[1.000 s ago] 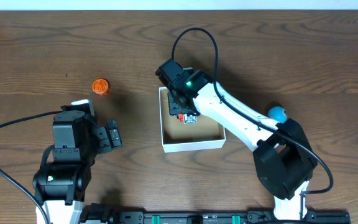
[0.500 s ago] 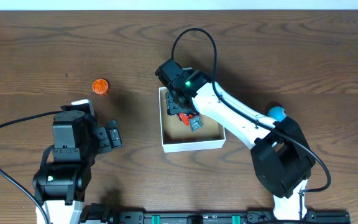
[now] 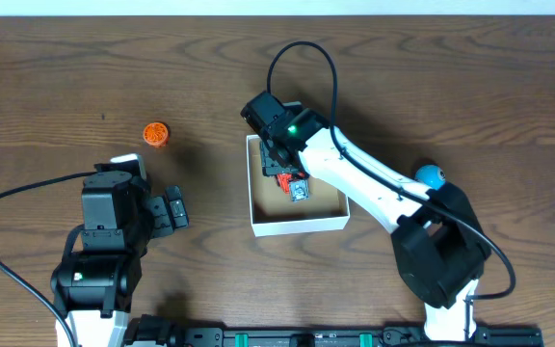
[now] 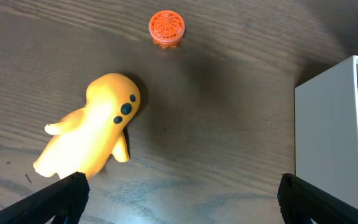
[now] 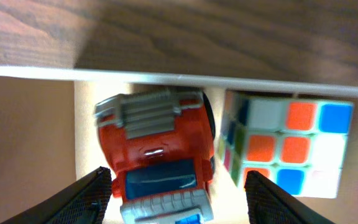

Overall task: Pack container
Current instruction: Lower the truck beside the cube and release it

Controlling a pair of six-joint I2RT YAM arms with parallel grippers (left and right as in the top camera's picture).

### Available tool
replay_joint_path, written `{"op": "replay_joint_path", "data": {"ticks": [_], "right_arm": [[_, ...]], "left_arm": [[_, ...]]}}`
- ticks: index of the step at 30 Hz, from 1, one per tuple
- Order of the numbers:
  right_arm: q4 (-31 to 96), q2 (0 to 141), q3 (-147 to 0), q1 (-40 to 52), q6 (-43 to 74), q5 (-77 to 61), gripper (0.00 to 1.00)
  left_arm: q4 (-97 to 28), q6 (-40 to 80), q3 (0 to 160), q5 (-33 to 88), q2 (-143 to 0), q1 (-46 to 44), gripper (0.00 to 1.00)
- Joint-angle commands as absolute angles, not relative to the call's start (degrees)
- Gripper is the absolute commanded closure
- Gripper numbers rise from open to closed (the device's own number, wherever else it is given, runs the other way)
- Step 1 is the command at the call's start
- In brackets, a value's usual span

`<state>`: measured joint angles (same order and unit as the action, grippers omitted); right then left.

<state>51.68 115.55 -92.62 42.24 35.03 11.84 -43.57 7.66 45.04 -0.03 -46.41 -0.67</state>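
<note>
While the right tool (image 5: pixel 176 186) hangs spread over the red truck (image 5: pixel 157 149) inside the container (image 3: pixel 297 226), the left tool (image 3: pixel 175 209) sits released, lower left.

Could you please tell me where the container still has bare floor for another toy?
In the container, bare floor runs along the near wall. The far side is crowded: red truck and puzzle cube by the far wall, under the right gripper.
</note>
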Motion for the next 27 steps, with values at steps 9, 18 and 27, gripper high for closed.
{"op": "replay_joint_path", "data": {"ticks": [9, 18, 27], "right_arm": [[51.62, 108.55, -93.67, 41.71, 28.4, 8.29, 0.89], [52.14, 110.17, -93.58, 42.85, 26.89, 6.04, 0.91], [52.05, 114.56, -93.54, 42.83, 26.89, 5.54, 0.91]], "left_arm": [[-43.75, 7.38, 46.19, -0.47, -46.48, -0.84, 0.02], [-44.14, 7.38, 46.19, -0.47, -46.48, -0.84, 0.02], [-44.14, 7.38, 46.19, -0.47, -46.46, -0.84, 0.02]]}}
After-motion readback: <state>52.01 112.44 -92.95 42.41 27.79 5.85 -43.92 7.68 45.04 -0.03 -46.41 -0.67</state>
